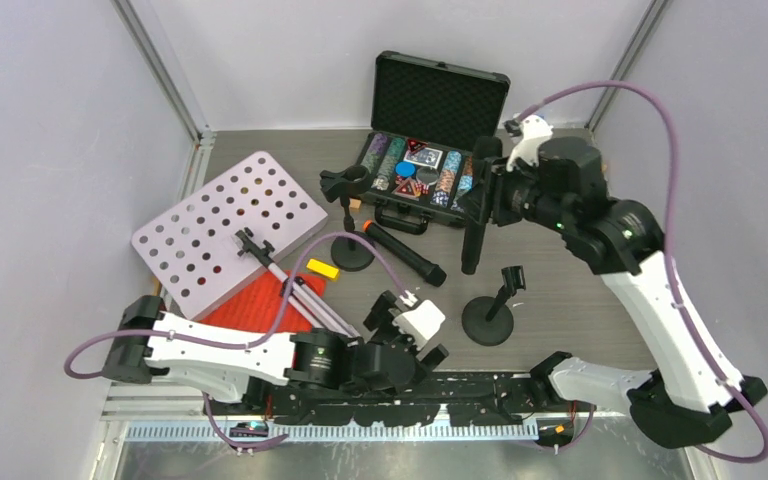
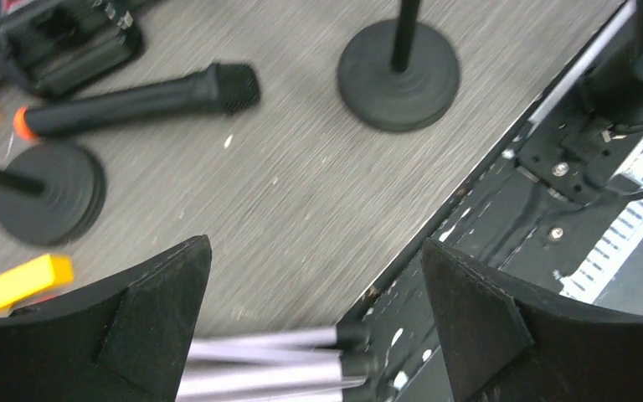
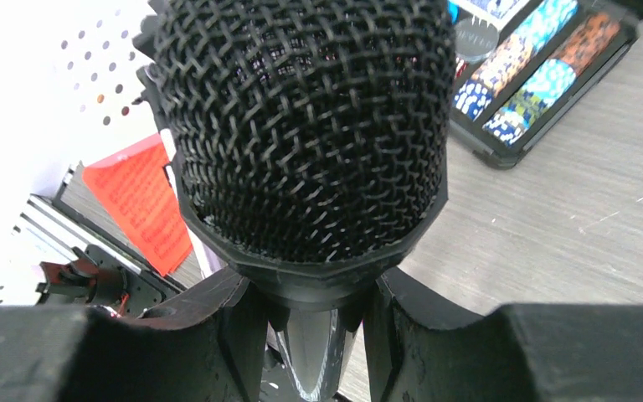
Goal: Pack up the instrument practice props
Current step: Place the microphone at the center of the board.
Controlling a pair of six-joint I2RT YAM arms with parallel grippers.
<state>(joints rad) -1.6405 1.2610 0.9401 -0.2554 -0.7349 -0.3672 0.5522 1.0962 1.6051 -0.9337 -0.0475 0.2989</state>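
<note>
Beside case (image 1: pixel 440 95), right pincer (image 3: pixel 311 301) grips microphone (image 3: pixel 301 126) (black).

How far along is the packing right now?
Nothing looks packed yet. The right gripper holds one microphone; the left gripper is open over the tripod legs. The other microphone, both stands, the music rack and red pages sit out on the table.

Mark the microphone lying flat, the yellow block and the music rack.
microphone lying flat (image 2: pixel 121 102): left wrist view, middle of its handle.
yellow block (image 2: pixel 22 284): left wrist view, top face.
music rack (image 1: pixel 218 218): top view, middle of its white plate.
</note>
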